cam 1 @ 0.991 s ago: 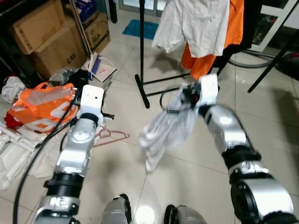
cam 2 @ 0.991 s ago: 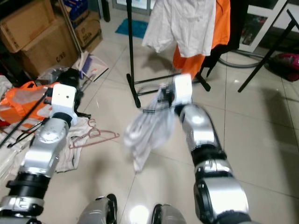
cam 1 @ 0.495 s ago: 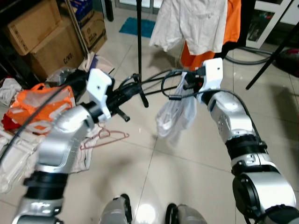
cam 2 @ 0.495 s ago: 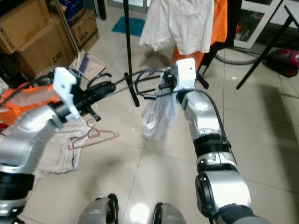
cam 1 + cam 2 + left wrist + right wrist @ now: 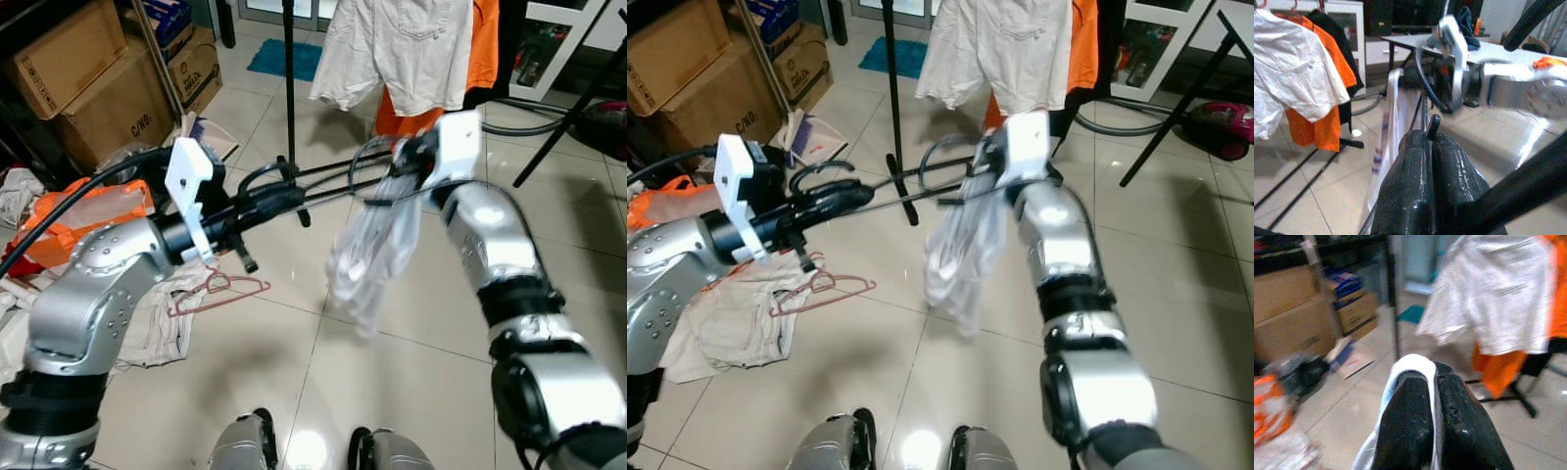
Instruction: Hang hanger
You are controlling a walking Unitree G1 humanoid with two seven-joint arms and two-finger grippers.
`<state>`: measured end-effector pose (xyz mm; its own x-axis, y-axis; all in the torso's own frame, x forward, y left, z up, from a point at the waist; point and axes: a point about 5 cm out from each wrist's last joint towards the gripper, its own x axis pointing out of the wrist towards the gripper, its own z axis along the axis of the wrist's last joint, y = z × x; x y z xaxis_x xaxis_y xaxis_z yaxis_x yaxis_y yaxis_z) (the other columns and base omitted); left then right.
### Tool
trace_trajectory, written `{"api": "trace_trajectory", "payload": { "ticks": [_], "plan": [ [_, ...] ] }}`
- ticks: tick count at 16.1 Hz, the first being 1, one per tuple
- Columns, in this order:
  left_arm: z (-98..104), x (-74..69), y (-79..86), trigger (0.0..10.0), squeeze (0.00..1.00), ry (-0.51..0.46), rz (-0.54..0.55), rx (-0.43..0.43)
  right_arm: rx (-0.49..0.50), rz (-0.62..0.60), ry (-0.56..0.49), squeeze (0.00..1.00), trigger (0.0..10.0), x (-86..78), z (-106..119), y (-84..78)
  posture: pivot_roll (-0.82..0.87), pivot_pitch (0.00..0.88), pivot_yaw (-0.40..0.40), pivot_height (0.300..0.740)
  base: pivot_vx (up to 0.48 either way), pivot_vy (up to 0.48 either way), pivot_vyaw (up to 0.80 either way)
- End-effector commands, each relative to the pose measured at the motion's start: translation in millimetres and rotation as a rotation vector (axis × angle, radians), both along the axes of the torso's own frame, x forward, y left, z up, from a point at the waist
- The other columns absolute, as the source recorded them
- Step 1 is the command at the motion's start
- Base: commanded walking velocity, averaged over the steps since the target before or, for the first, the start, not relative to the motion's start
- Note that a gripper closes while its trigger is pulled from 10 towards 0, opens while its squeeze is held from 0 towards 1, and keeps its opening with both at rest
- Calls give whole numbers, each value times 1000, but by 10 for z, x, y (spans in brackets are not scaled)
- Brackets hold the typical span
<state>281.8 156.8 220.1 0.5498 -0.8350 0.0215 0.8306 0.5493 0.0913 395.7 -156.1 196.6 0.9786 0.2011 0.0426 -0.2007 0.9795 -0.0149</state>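
Observation:
By a black wire hanger [image 5: 338, 186], a pale white garment [image 5: 370, 257] hangs blurred in mid-air at the middle. My right gripper [image 5: 404, 163] is shut on the garment's top at the hanger; white cloth [image 5: 1411, 363] is pinched between its fingers. From the left, my left gripper [image 5: 286, 197] reaches across and is shut on the hanger's black wire [image 5: 1431, 125]. Behind them stands the clothes rack with its black pole [image 5: 287, 69], holding a white shirt [image 5: 411, 44] and an orange garment [image 5: 482, 44].
A pink hanger [image 5: 221, 290] and beige cloth [image 5: 162, 318] lie on the tiled floor at the left. Cardboard boxes [image 5: 93, 83] and an orange bag [image 5: 83, 211] crowd the far left. A black stand leg [image 5: 573, 93] slants at the right.
My left arm has risen from low on the left and swung the hanger it already held across toward the garment. My right gripper has lifted the garment higher; the cloth swings.

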Motion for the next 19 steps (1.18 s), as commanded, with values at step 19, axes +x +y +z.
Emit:
{"api": "trace_trajectory", "payload": {
  "ticks": [19],
  "plan": [
    [-155, 110, 94, 10000, 0, 30, 106, 5, 317, -18, 4, 0, 10000, -39, 510, -362, -55, 155, -43, 740, 0, 0, 0]
  ]
}}
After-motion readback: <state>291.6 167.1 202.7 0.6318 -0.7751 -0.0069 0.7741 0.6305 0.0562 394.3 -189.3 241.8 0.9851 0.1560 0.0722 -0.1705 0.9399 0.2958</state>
